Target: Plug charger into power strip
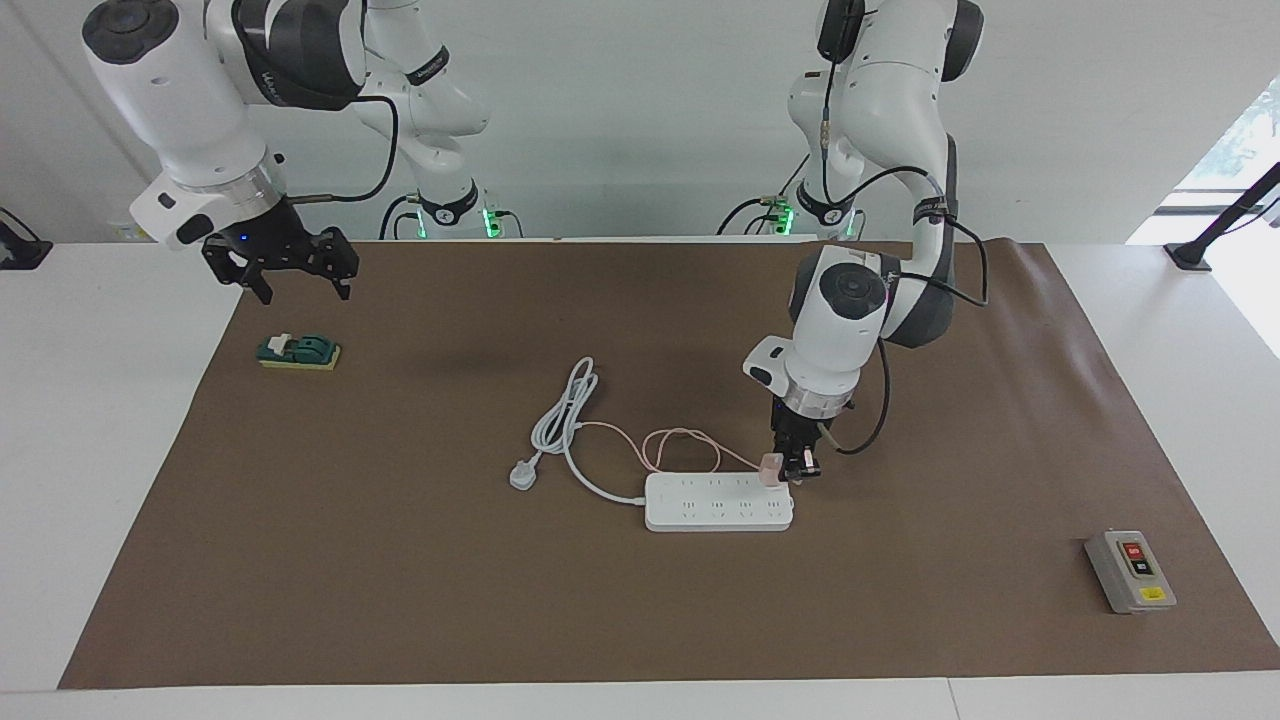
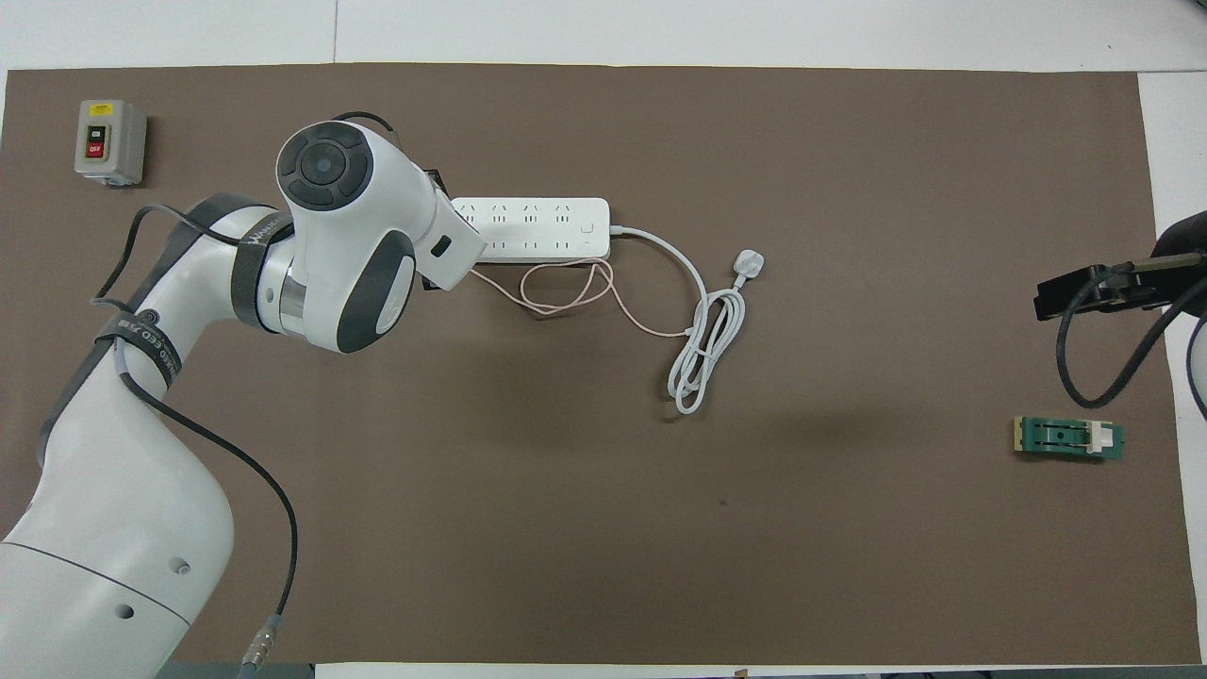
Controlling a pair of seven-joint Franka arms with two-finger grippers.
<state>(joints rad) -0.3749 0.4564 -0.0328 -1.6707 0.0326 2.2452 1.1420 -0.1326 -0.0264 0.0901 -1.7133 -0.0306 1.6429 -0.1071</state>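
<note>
White table under a brown mat, pale wall at the robots' end. Near the mat's middle, the power strip lay flat, long side running toward each arm's end of the table, thick white cord coiled nearer the robots and ended in a white three-pin plug beside the strip toward the right arm's end.

Left arm: reached out from its base, elbow bent, wrist turned straight down. Left gripper hung low over the strip's end toward the left arm's side, fingers pointed down and shut beside the charger. Charger sat at the strip's edge nearer the robots, touching or just above the top face; cannot tell whether the prongs were in a socket. Thin pink cable looped on the mat just nearer the robots than the strip. In the overhead view, hidden under the wrist housing: gripper and charger both.

Right arm: held high and waiting, wrist angled down. Right gripper hovered over the mat's edge at the right arm's end, fingers spread, nothing between them. Below and near it, a small green block with a white piece on top.

Grey switch box with red and black buttons rested at the left arm's end of the mat, farther from the robots than the strip.
</note>
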